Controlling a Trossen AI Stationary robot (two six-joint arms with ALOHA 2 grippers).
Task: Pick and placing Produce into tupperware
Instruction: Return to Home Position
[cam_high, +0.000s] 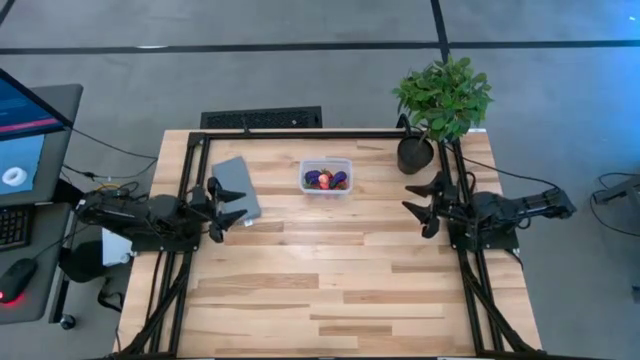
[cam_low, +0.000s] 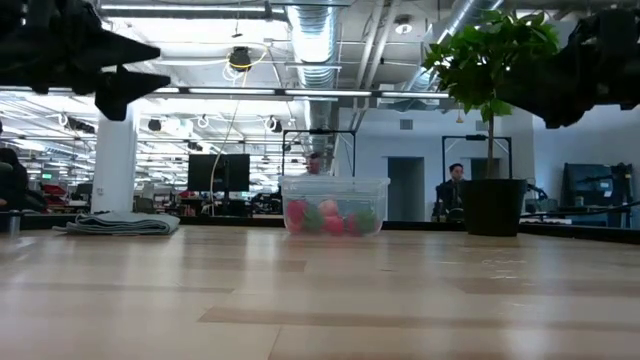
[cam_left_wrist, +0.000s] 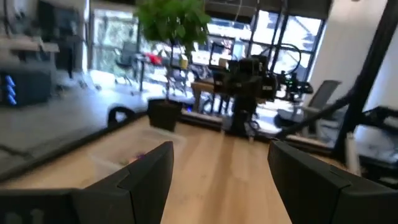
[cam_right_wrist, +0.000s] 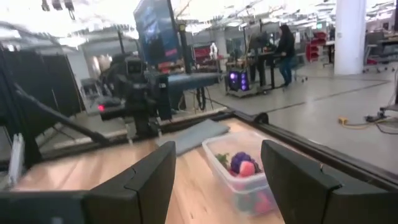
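Produce (cam_high: 326, 180) is all in the tub (cam_high: 303, 172), 12 o'clock on the table. Left gripper (cam_high: 222, 208) at 9, right gripper (cam_high: 422, 208) at 3, both jaws apart, empty. Park them high and level; don't clip lid (cam_high: 237, 188) or plant (cam_high: 443, 95).

Lower produce (cam_right_wrist: 244, 165) hidden under top pieces in the tupperware (cam_right_wrist: 236, 190), count unclear

Clear tupperware (cam_high: 326, 177) upright at the table's far middle, red, pink, purple produce (cam_high: 327, 180) inside.
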